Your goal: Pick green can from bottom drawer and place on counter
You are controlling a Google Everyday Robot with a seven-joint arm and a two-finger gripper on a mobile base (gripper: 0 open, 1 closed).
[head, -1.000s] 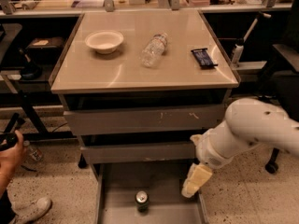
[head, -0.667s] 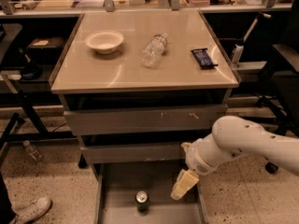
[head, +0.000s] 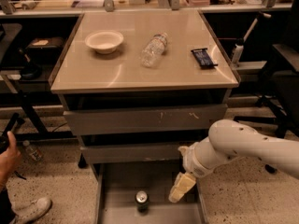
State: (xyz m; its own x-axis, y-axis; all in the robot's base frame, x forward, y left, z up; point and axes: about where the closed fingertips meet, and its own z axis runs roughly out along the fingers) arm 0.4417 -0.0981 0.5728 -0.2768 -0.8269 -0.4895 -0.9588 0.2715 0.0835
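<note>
Gripper (head: 181, 187): cream-coloured, at the end of the white arm (head: 243, 146), which enters from the right edge. It hangs over the right side of the bottom drawer and points down and to the left.
Gripper state: open. It holds nothing.
Green can (head: 142, 200): stands upright on the floor of the bottom drawer, about midway between its side walls. The silver top faces the camera. No brand or lettering can be read on it.
Can to gripper: the can is left of the gripper, near it but apart.
Bottom drawer (head: 119, 185): pulled out, the lowest of three, with a flat grey floor and low sides.
Middle drawer (head: 135, 152): grey front, standing out slightly past the one above.
Top drawer (head: 140, 120): grey front with a few scuff marks.
Counter (head: 140, 73): glossy beige top with a thin metal edge, above the drawers.
Bowl (head: 104, 41): pale, upright, on the left rear of the counter.
Water bottle (head: 153, 50): clear plastic, lying on its side near the counter centre. Label unreadable.
Dark packet (head: 204, 58): flat on the right side of the counter. Its pale print is too small to read.
Person's hand (head: 8, 153): at the left edge, well apart from the cabinet.
</note>
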